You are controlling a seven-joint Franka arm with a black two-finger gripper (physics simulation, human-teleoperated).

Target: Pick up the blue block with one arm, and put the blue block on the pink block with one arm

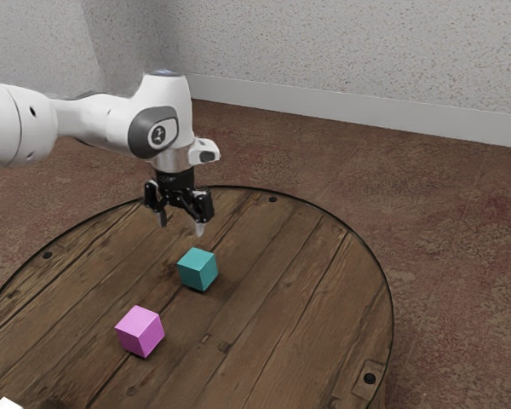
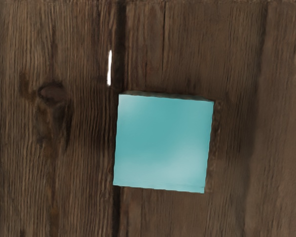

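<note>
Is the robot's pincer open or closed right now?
Open. The pincer hangs above the blue block, spread apart with nothing held in it.

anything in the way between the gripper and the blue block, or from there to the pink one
Nothing visible. The open gripper hangs above the blue block with only air between them. From there to the pink block there is only table surface.
</note>
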